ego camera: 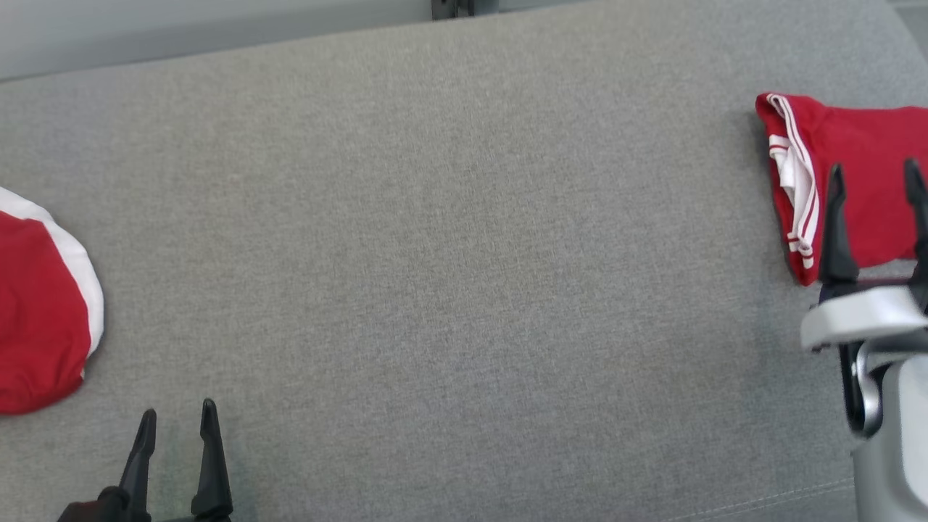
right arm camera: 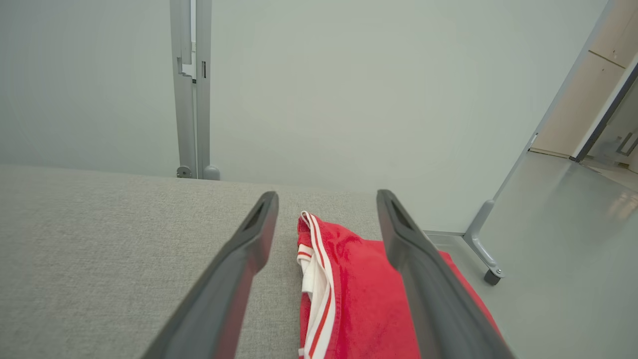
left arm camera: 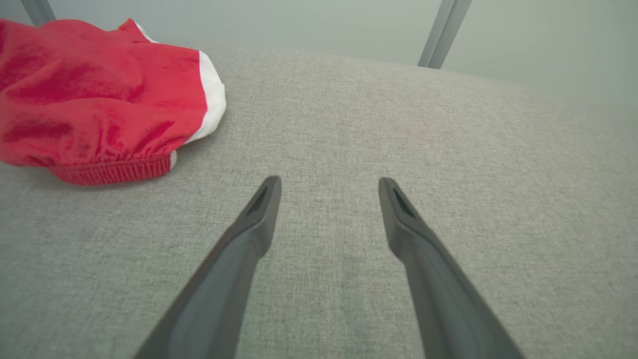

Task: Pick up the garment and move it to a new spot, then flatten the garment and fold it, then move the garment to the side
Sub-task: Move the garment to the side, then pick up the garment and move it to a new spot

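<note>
1. Garment [ego camera: 855,123] [right arm camera: 359,299]: red cloth with white stripes along one edge, folded into a compact block. It lies at the far right edge of the table [ego camera: 464,254], with the striped edge towards the table's middle.
2. Right pincer [ego camera: 874,167] [right arm camera: 326,195] is over the garment, fingers wide apart and gripping nothing. The tips do not touch the cloth.
3. Left pincer [ego camera: 178,407] [left arm camera: 329,180] is wide and empty, over bare table at the near left.
4. Other garment [ego camera: 36,312] [left arm camera: 99,99]: red with a white band and a ribbed waistband. It sits in a crumpled heap at the left edge, well apart from the folded one.
5. Table cover is grey woven fabric, with a seam near the right front corner.
6. Pale panels stand behind the table, joined by a grey metal post [right arm camera: 191,89]. A caster foot [right arm camera: 486,262] rests on the glossy grey floor to the right.
</note>
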Controlling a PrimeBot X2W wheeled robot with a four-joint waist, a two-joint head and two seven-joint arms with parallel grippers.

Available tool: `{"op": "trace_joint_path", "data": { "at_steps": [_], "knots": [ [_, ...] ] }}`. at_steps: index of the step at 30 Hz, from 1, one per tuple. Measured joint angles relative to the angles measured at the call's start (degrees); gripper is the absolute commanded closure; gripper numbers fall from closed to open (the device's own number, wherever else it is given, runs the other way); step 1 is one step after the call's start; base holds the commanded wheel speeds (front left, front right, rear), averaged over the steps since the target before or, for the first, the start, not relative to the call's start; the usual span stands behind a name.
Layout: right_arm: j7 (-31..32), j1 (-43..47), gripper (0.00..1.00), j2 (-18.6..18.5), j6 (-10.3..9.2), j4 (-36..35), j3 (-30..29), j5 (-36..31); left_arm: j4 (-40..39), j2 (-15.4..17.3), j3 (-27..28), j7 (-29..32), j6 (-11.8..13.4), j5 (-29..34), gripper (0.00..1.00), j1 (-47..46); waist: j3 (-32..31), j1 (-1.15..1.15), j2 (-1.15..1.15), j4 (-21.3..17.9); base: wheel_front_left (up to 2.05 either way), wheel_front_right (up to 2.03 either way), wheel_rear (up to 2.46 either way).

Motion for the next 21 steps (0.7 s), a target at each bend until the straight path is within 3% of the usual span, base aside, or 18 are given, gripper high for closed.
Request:
{"op": "trace_joint_path", "data": {
  "at_steps": [9, 21],
  "knots": [
    [-0.3, 19.8, 0.00, 3.1, -0.03, -4.8, 6.7, 4.9, 2.3, -1.5, 1.3, 0.0, 0.0, 2.3, 0.00, 2.1, -11.7, 0.00, 0.00, 2.0, 0.00, 0.00, 0.00],
    [-0.3, 23.4, 0.00, 4.4, 0.00, -3.1, 10.8, 7.2, 3.2, -1.7, 2.7, 0.0, 0.0, 2.4, 0.00, 1.9, -15.7, 0.00, 0.00, 4.7, 0.00, 0.00, 0.00]
  ]
}}
